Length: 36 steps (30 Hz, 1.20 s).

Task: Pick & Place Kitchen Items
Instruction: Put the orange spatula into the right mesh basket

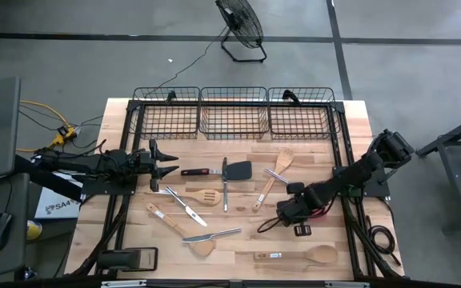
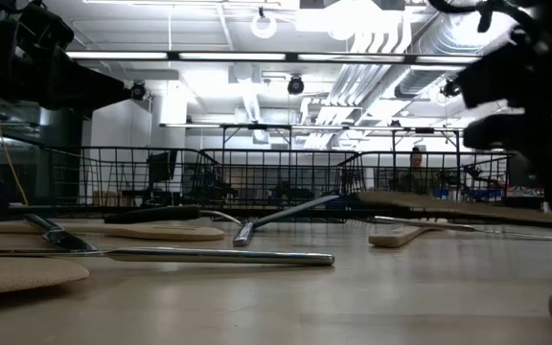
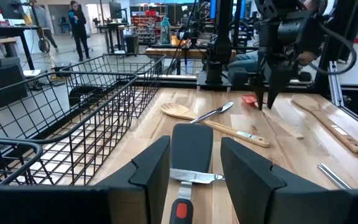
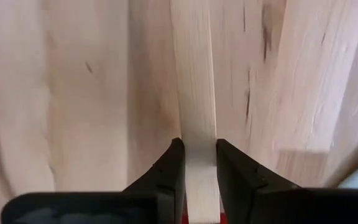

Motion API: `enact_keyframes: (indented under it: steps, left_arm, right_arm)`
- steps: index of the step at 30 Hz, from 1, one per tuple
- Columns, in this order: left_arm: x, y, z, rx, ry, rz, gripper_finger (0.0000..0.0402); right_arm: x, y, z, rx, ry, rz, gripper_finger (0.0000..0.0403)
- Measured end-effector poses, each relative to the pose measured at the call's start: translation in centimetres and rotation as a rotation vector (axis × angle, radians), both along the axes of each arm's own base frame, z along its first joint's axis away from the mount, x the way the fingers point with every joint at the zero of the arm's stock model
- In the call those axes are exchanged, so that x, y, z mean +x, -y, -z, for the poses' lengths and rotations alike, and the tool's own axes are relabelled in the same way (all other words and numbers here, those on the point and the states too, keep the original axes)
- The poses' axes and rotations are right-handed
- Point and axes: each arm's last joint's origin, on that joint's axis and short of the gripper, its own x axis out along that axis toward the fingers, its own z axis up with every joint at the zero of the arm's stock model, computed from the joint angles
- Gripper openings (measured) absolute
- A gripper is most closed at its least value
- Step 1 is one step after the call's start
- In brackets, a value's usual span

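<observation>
— Where do we find the right gripper (image 4: 197, 163)?

— Low at the high view's lower right, its fingers (image 4: 169, 171) pinching a light wooden handle (image 4: 194, 93) flat on the table (image 1: 358, 144).

— And the left gripper (image 3: 194, 171)?

— At centre left, spread apart, hovering. We see the black turner (image 3: 191, 146) between its fingers. Other utensils lie scattered mid-frame below the wire baskets (image 1: 234, 112).

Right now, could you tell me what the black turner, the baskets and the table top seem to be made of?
Black turner: matte black head, likely plastic or nylon; handle looks like black plastic. Baskets: thin black wire grid, probably coated steel. Table top: pale wood planks with visible grain and seams, smooth finish.
</observation>
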Motion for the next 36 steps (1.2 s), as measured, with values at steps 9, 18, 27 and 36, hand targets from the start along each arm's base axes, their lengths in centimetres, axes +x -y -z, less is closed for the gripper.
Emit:
enact_keyframes:
  steps: [9, 18, 27, 36]
  left_arm:
    - [0.0, 0.0, 0.0, 0.0, 0.0, 0.0, 0.0141]
    - [0.0, 0.0, 0.0, 0.0, 0.0, 0.0, 0.0141]
    - [0.0, 0.0, 0.0, 0.0, 0.0, 0.0, 0.0141]
    - [0.0, 0.0, 0.0, 0.0, 0.0, 0.0, 0.0141]
  right_arm:
    - [2.5, 0.7, -2.5, 0.006, 0.104, 0.119, 0.0062]
    - [4.4, 3.1, -6.3, -0.11, 0.142, 0.226, 0.0062]
    - [3.7, 6.6, -10.9, -0.318, -0.021, 0.308, 0.0062]
    - [2.7, 9.9, -12.6, -0.478, -0.151, 0.382, 0.0062]
